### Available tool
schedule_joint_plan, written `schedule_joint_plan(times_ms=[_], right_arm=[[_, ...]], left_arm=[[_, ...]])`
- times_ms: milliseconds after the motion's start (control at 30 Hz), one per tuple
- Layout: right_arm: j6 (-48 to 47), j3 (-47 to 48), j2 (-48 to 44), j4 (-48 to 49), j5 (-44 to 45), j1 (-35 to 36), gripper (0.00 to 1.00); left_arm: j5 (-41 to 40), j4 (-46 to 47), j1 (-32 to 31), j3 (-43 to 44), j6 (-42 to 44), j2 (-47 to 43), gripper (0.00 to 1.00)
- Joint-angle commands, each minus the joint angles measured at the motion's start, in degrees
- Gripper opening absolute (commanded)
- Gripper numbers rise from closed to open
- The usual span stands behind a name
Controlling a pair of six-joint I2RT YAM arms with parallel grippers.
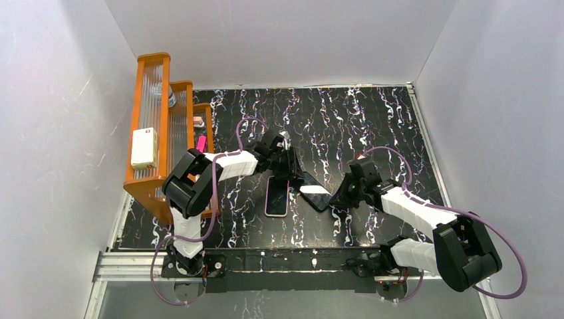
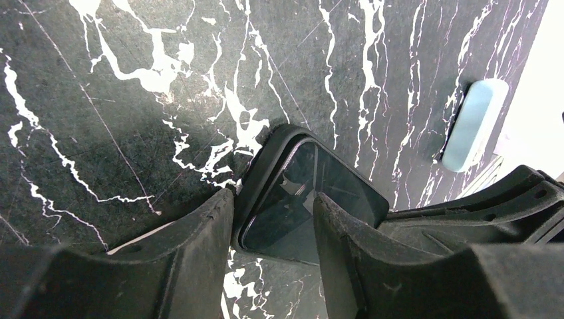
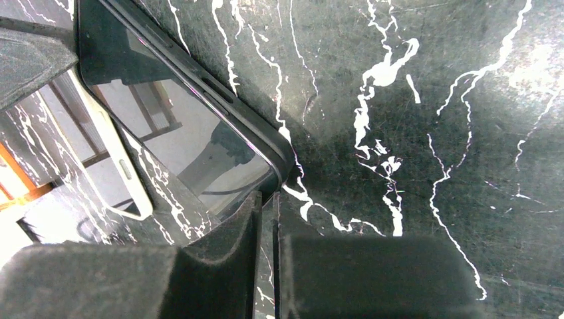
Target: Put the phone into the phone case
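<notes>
The orange rack (image 1: 151, 133) stands along the left edge of the table (image 1: 372, 119), close beside the left arm's elbow, so that arm probably has little room to swing left. The phone case (image 1: 277, 198) lies flat with its long sides running near to far, its inside looking dark within the pale pink rim. The left gripper (image 2: 274, 199) hangs over the far end of the phone (image 1: 316, 193) with its fingers apart. One sits against the phone's edge and the other over the glass, and a firm pinch is not evident. The phone rests on the table just right of the case, askew, with a strip of table between them. The right gripper (image 3: 269, 203) has its fingers together on nothing, tips just beside the phone's near right corner. To do this step well, I would brace that corner, raise the far end, turn the phone square to the case, then seat one end first. Open table lies far and right.
</notes>
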Motion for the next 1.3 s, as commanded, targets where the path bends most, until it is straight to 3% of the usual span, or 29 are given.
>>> schedule_joint_plan(times_ms=[0, 200, 433, 767, 967, 1267], right_arm=[[-0.5, -0.6, -0.8, 7.2, 1.2, -0.9, 0.14], [5.1, -5.1, -1.5, 15.6, -6.2, -3.8, 0.13], [1.9, -2.8, -2.6, 12.6, -6.1, -9.8, 0.13], [2.5, -4.1, -3.3, 10.9, -10.2, -10.6, 0.13], [11.8, -9.0, -8.5, 11.1, -16.4, -10.6, 0.09], [22.7, -15.6, -11.1, 17.0, -16.7, -10.5, 0.08]], left_arm=[[8.4, -4.5, -5.6, -2.9, -3.4, -0.6, 0.44], [9.9, -2.2, -7.4, -4.1, -6.0, -0.7, 0.44], [10.6, -0.1, -8.6, -5.7, -8.4, -2.1, 0.43], [11.1, 1.5, -9.3, -6.3, -9.5, -2.4, 0.43], [11.4, 4.9, -11.5, -8.6, -12.3, -1.9, 0.43], [12.0, 8.9, -12.3, -10.6, -15.1, -1.8, 0.42]])
